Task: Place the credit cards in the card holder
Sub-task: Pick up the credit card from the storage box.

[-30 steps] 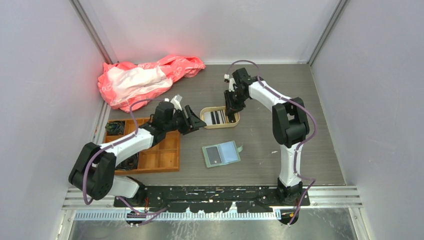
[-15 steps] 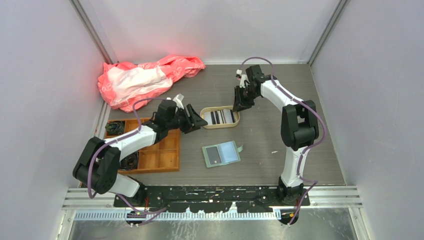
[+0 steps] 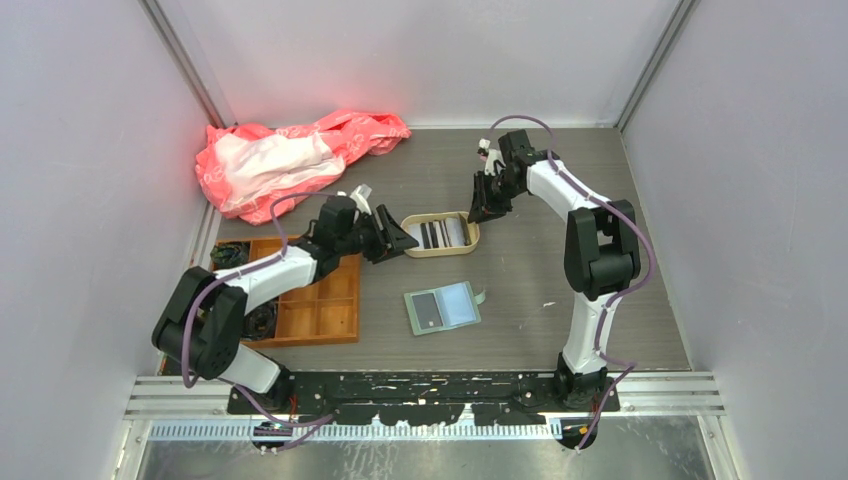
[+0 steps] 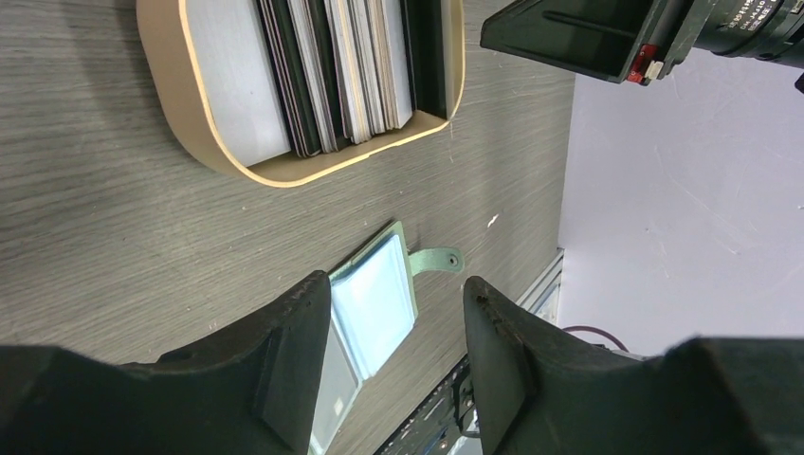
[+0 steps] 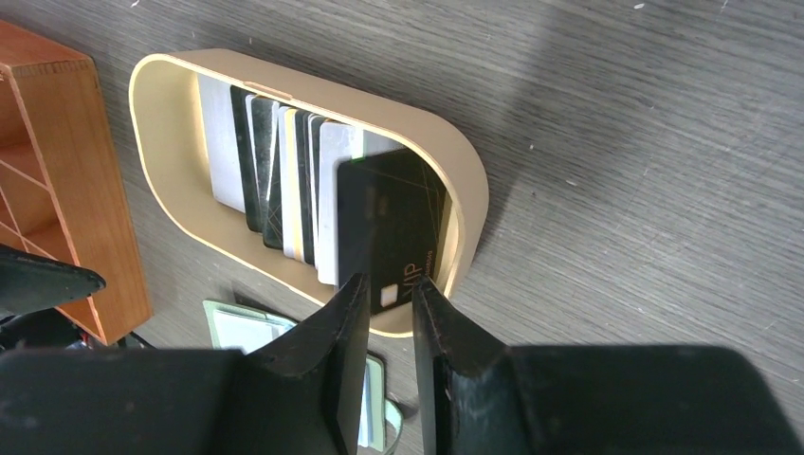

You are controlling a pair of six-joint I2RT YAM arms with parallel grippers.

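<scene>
The credit cards [image 3: 438,233] stand on edge in a beige round-cornered tray [image 3: 473,238], dark and pale ones side by side [image 5: 275,180]. A black card marked VIP [image 5: 393,218] leans at the tray's right end. The card holder [image 3: 443,307] lies open and flat in front of the tray, its pale blue pocket up [image 4: 374,303]. My right gripper [image 3: 487,205] hovers just behind the tray's right end, jaws narrowly apart with nothing between them [image 5: 391,284]. My left gripper [image 3: 397,238] is at the tray's left end, open and empty [image 4: 396,284].
An orange compartment tray [image 3: 320,305] lies at the left, under the left arm. A crumpled pink and white bag [image 3: 290,155] fills the back left corner. Grey walls close in the table on three sides.
My right gripper has risen out of the beige tray and drawn back to the right, without a card. My left gripper has edged right toward the tray's left end.
</scene>
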